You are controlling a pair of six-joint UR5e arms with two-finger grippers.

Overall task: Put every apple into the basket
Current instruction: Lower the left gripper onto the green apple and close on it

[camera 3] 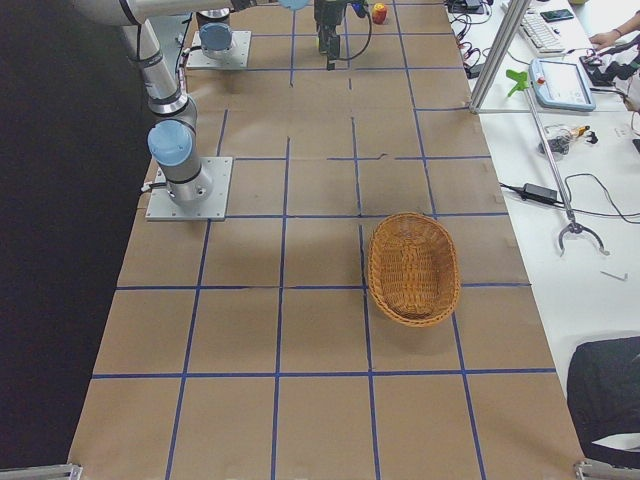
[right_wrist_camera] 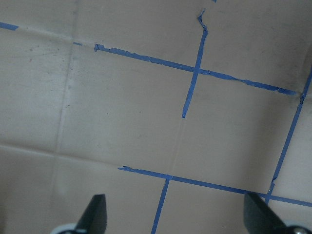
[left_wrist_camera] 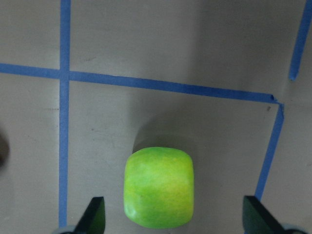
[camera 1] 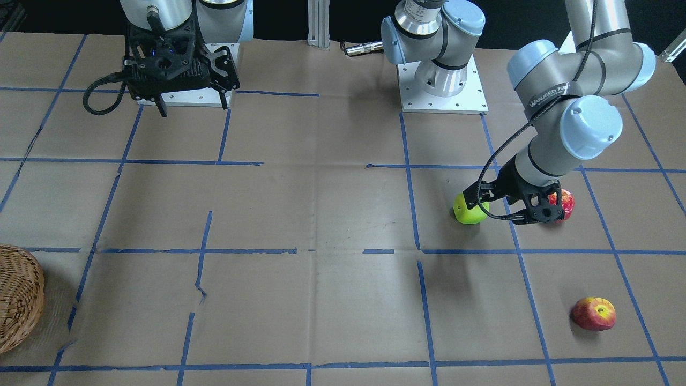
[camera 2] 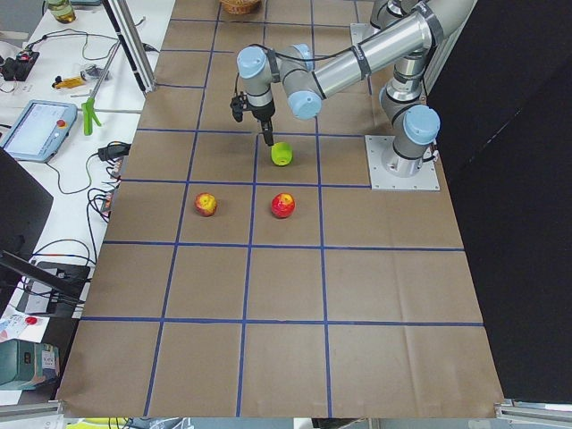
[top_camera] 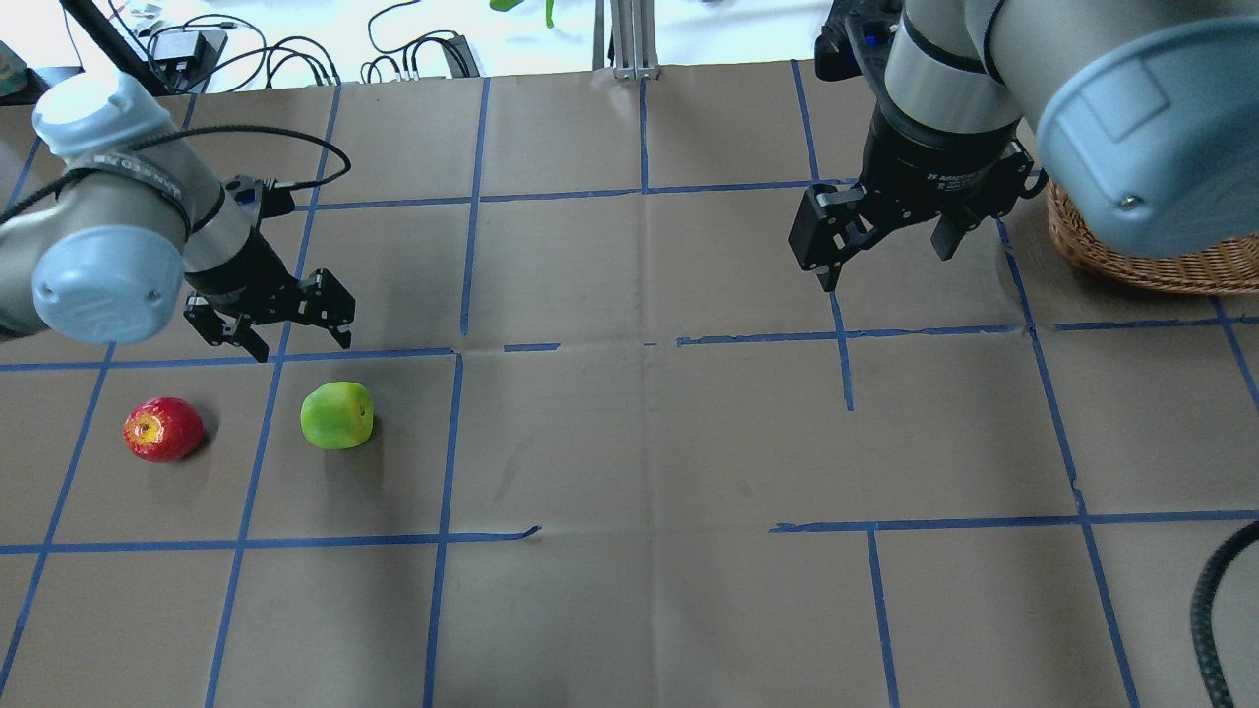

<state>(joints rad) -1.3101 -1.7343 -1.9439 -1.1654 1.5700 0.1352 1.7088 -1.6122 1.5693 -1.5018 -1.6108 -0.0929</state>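
Observation:
The yellow-green apple [camera 1: 470, 210] lies on the paper-covered table, also in the overhead view [top_camera: 336, 415]. My left gripper [top_camera: 270, 332] is open and hovers just above it. In the left wrist view the green apple [left_wrist_camera: 159, 187] sits between the open fingers [left_wrist_camera: 95, 214]. The solid red apple [top_camera: 162, 429] lies close beside it, partly hidden by the gripper in the front view [camera 1: 565, 202]. The red-and-yellow apple [camera 1: 594, 313] lies farther out. The wicker basket [top_camera: 1131, 258] stands at the table's right side. My right gripper [top_camera: 885, 261] is open and empty, high over bare paper.
Blue tape lines grid the brown paper [camera 1: 321, 214]. The two arm bases [camera 1: 444, 91] are bolted at the robot's edge. The basket also shows in the exterior right view [camera 3: 412, 268]. My right arm's elbow [top_camera: 1131, 108] hangs over part of the basket in the overhead view.

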